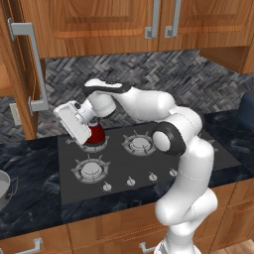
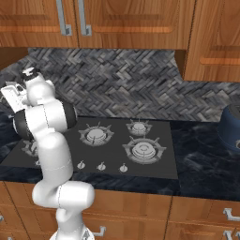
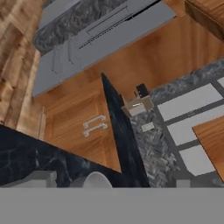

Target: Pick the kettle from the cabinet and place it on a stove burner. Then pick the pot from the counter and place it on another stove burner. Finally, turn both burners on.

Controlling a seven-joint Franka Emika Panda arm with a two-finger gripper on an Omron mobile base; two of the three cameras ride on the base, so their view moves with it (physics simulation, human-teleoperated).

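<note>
dark red kettle (image 1: 95, 133) rests on the cooktop's (image 1: 198, 158) rear-left burner, behind the front-left burner (image 1: 91, 169), your gripper (image 1: 74, 126) spread wide beside it, apparently released so you can fetch the pot (image 1: 4, 188) off the counter (image 1: 30, 208).

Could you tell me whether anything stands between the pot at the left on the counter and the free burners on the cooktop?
Nothing visible does. The pot sits at the left edge on the counter, and bare stone runs to the front left burner. The kettle occupies the rear left burner.
</note>
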